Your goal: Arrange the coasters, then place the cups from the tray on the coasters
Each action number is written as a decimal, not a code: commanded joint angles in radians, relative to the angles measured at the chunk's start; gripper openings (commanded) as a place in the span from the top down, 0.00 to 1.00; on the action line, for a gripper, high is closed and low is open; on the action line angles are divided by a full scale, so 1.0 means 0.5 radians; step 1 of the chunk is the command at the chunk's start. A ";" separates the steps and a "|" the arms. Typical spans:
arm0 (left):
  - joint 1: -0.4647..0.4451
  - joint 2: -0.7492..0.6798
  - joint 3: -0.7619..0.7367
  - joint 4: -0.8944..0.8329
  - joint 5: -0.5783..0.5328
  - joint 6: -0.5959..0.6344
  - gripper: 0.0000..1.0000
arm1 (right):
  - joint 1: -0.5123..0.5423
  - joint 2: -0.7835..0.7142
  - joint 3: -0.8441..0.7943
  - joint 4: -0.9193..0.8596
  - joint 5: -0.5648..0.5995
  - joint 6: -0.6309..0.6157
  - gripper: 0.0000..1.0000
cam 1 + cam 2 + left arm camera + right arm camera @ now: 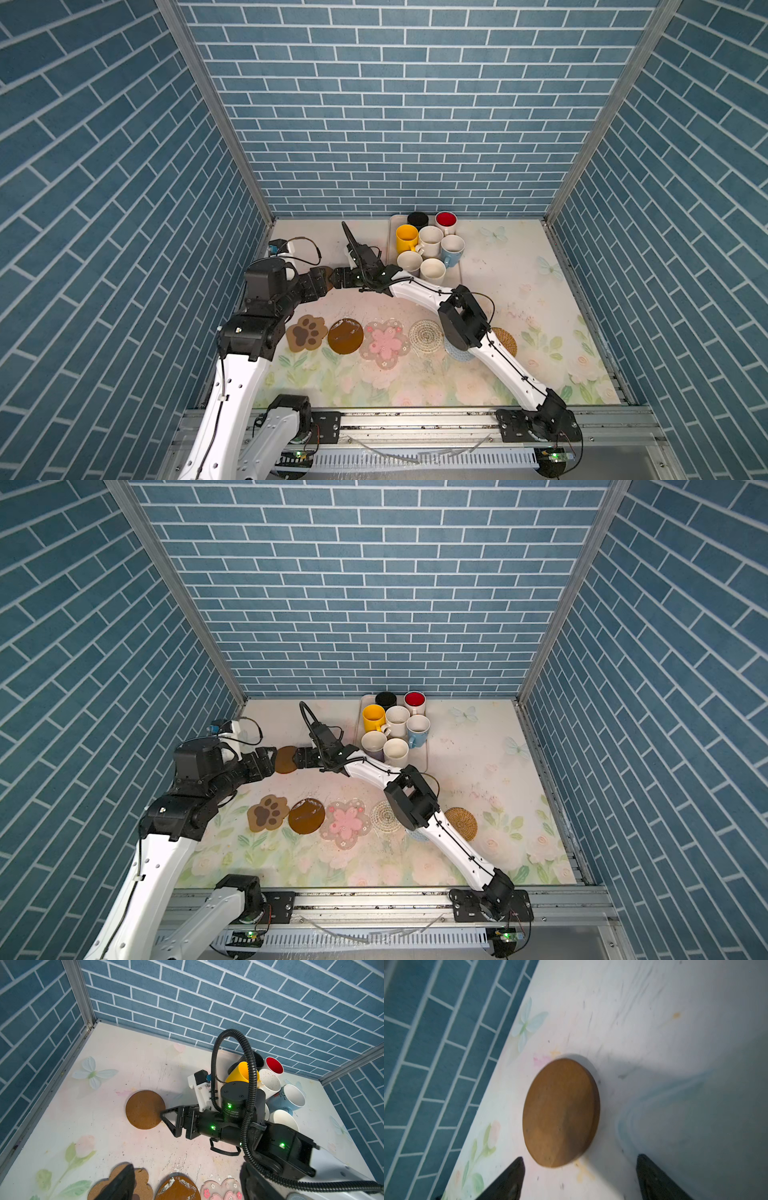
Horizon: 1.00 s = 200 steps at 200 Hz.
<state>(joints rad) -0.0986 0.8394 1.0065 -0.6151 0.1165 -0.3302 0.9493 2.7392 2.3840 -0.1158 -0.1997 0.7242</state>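
The right gripper (580, 1157) stands wide open and empty. Its wrist view shows the loose brown disc (560, 1112) lying flat on the table (654, 1022) just ahead of the two tips, not between them. The left wrist view adds a side look: one of its fingers (168, 1125) reaches the disc's rim, though I cannot tell whether it touches.

Straight across the disc from it is the left gripper (268, 759), also spread wide with nothing in it. In a top view the disc (286, 759) sits plainly between the two grippers; in a top view only a sliver of it (329, 283) peeks out.

Just beside the right gripper's wrist, toward the back wall, is the tray (392, 241), with seven mugs (430, 240) crowded upright on it.

Well apart from both grippers, toward the rail, is the row of coasters (385, 343). The light blue coaster (457, 354) is mostly hidden under the right arm.
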 commanded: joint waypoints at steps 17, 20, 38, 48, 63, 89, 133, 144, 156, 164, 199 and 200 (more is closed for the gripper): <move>-0.016 -0.016 -0.034 0.000 0.076 -0.027 0.19 | 0.016 0.267 0.382 0.123 0.148 0.260 0.15; -0.017 -0.018 -0.034 0.002 0.079 -0.029 0.19 | 0.016 0.289 0.408 0.121 0.148 0.272 0.15; -0.017 -0.026 -0.040 0.009 0.101 -0.036 0.20 | 0.016 0.362 0.479 0.149 0.148 0.325 0.15; -0.018 -0.027 -0.043 0.008 0.109 -0.039 0.19 | 0.019 0.380 0.484 0.174 0.148 0.347 0.16; -0.017 -0.033 -0.049 0.014 0.114 -0.042 0.19 | 0.026 0.402 0.485 0.200 0.134 0.366 0.16; -0.016 -0.038 -0.055 0.026 0.126 -0.051 0.19 | 0.054 0.450 0.525 0.230 0.081 0.389 0.17; -0.014 -0.035 -0.062 0.035 0.126 -0.063 0.20 | 0.125 0.475 0.570 0.238 0.053 0.372 0.18; -0.014 -0.033 -0.065 0.041 0.131 -0.064 0.20 | 0.138 0.469 0.571 0.235 0.059 0.356 0.18; -0.011 -0.035 -0.068 0.045 0.134 -0.066 0.20 | 0.154 0.466 0.570 0.232 0.070 0.350 0.18; -0.011 -0.035 -0.068 0.047 0.130 -0.066 0.20 | 0.161 0.465 0.574 0.234 0.074 0.347 0.18; -0.011 -0.035 -0.077 0.051 0.136 -0.067 0.20 | 0.198 0.482 0.599 0.261 0.094 0.346 0.19; -0.011 -0.038 -0.077 0.050 0.137 -0.067 0.20 | 0.201 0.482 0.600 0.262 0.093 0.346 0.19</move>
<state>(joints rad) -0.0998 0.8303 0.9825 -0.6060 0.1780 -0.3618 1.0363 2.9318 2.6266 0.0196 -0.1604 0.8753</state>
